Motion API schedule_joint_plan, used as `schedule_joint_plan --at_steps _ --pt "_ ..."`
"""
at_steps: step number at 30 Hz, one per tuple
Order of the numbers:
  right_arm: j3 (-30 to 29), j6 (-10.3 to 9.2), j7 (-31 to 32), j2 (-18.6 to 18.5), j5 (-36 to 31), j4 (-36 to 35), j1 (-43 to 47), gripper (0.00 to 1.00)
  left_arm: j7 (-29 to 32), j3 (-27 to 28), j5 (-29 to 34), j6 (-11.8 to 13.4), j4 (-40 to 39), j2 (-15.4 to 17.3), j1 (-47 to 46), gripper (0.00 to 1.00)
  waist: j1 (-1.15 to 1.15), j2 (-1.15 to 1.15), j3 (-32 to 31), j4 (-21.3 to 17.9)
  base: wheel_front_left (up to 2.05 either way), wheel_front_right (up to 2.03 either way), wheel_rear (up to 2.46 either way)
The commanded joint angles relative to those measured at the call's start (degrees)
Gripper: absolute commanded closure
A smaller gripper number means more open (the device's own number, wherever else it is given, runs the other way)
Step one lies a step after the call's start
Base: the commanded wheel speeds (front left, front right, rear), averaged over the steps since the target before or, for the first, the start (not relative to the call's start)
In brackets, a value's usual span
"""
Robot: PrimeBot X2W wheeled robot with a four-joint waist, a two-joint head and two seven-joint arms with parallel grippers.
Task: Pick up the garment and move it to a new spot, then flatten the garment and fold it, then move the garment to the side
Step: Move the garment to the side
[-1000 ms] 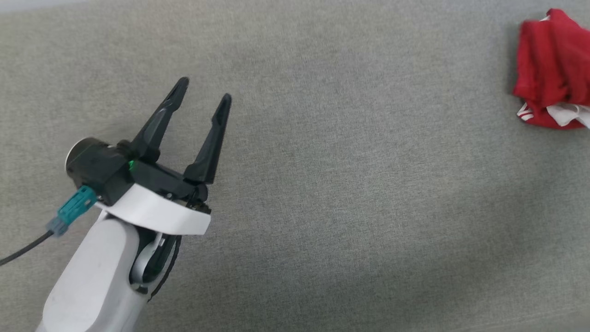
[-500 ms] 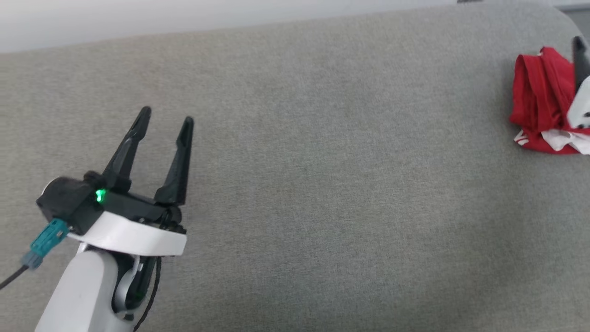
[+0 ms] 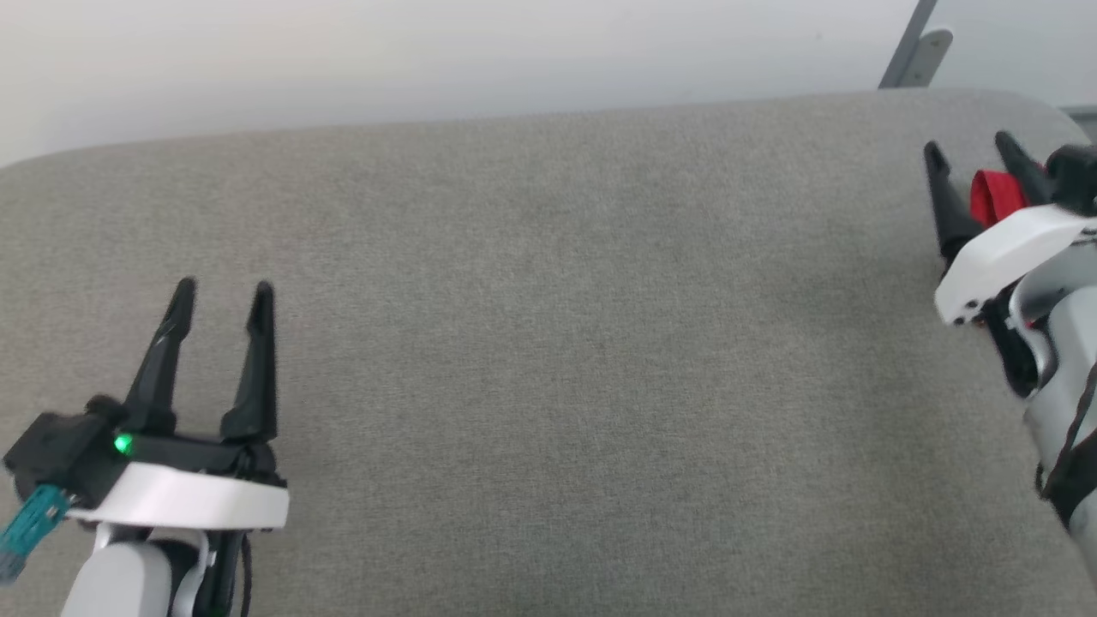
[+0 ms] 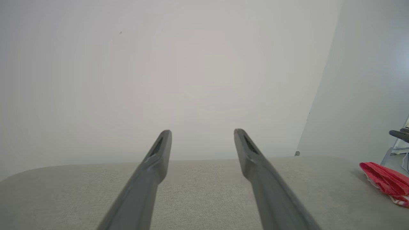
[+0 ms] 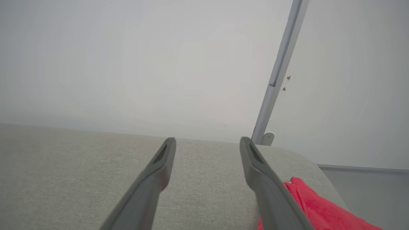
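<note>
Garment point(image 3: 994, 193) bunched at far right corner of grey surface point(image 3: 548, 343), just beside right gripper point(image 3: 967, 146), fingers apart, empty. Left gripper point(image 3: 224, 290) also spread, well apart. Risk: off-centre pinch misses or nudges cloth over edge.

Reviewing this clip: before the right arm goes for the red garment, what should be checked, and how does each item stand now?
1. Right gripper open, nothing between its fingers: ok.
2. Left gripper open and empty: ok.
3. Garment located: ok, bunched near the right end of the grey surface.
4. Garment between the right gripper's fingers: not ok; in the right wrist view it lies to the right of them.
5. Right gripper's height above the garment: cannot tell.
</note>
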Motion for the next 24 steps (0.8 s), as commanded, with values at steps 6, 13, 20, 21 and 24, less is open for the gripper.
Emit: schedule_joint_plan --at_steps 6,13,20,21,24 --pt "2.75 -0.02 -1.51 0.84 2.89 -5.31 6.24 0.00 -0.26 3.59 1.83 -0.17 -0.65 -1.10 4.93 0.00 0.00 0.00 -2.62 1.30 0.00 0.00 0.00" --pt "3.27 -0.02 -2.56 1.67 5.57 -11.08 14.05 0.00 -0.26 7.51 2.79 -0.17 -1.42 -2.10 10.63 0.00 0.00 0.00 -5.01 2.32 0.00 0.00 0.00" --pt "1.35 -0.02 -3.19 2.73 5.56 -16.61 22.49 0.00 -0.26 10.13 3.06 -0.17 -1.79 -2.99 16.05 0.00 0.00 0.00 -6.80 2.96 0.00 0.00 0.00" --pt "0.81 -0.02 -3.26 2.95 5.59 -17.37 23.76 0.00 -0.25 10.43 3.00 -0.17 -1.77 -3.09 16.75 0.00 0.00 0.00 -7.09 3.05 0.00 0.00 0.00" --pt "-1.57 -0.02 -3.38 3.76 5.08 -20.45 28.29 0.00 -0.26 11.69 3.16 -0.17 -1.99 -3.85 19.41 0.00 0.00 0.00 -8.22 3.25 0.00 0.00 0.00"
